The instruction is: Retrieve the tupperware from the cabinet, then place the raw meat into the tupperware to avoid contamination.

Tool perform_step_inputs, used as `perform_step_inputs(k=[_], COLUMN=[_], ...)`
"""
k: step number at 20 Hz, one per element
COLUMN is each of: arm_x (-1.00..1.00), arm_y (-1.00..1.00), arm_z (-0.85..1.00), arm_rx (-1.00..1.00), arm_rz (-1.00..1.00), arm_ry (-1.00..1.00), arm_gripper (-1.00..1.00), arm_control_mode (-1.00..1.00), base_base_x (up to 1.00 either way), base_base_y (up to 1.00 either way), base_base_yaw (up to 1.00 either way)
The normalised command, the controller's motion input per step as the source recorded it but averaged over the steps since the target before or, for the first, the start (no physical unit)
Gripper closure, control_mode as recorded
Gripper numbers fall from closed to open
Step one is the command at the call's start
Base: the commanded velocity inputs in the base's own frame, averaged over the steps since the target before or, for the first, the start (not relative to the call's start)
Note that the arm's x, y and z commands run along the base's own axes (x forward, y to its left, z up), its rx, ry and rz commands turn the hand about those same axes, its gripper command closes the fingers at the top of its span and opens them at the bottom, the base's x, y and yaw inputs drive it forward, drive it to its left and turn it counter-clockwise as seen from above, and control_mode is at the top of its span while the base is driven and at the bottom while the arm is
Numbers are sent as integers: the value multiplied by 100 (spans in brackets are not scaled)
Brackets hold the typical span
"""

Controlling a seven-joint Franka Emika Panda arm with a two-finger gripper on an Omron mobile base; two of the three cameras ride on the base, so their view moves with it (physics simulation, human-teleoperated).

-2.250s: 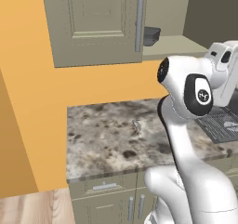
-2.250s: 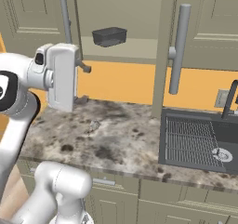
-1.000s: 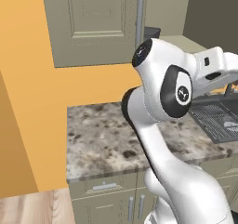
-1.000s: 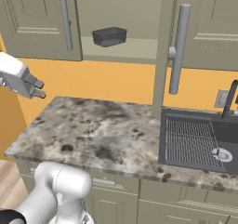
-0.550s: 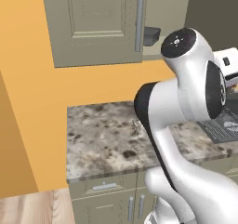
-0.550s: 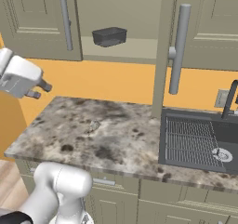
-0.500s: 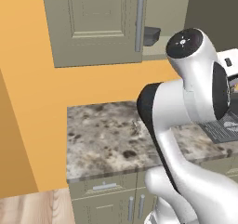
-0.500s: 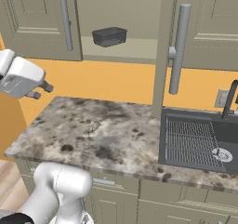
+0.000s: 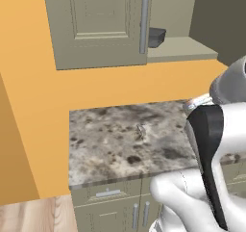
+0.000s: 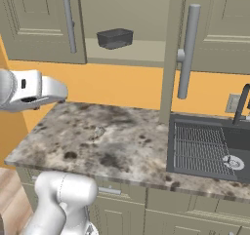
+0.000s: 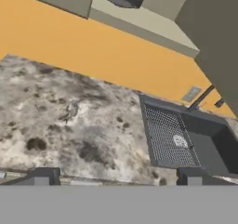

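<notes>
A simulated kitchen with an orange wall and a speckled granite tabletop (image 10: 112, 136). Above it hangs the olive-grey cabinet (image 10: 34, 22), with a door (image 10: 173, 48) swung open and long grey bar handles. Inside, on the cabinet shelf (image 10: 132, 51), sits the tupperware (image 10: 115, 38), a small dark tub, resting alone near the left of the opening. The robot's white arm (image 10: 27, 90) is raised in front of the tabletop, well apart from the tub. In the hand view its two dark fingers (image 11: 42, 175) stand wide apart, holding nothing. A dark sink (image 10: 207, 148) lies to the right.
</notes>
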Motion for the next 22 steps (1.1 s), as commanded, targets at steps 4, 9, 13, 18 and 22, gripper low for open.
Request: perform_step_inputs(k=[4,9,13,18,22], arm_x=[-15,-13,5,10,10], arm_y=[0,4,12,15,29], arm_z=[-14,-25,-19,-7,0], arm_rx=[6,6,9,9,10], arm_rz=[36,31,29,24,11], arm_ry=[-5,-15,-39,-49,-42], arm_gripper=[-100,-100,-100,-100,-100], arm_control_mode=[-100,-100,-100,-100,-100], base_base_x=[0,0,0,0,0], base_base_y=[0,0,0,0,0], base_base_yaw=[0,0,0,0,0])
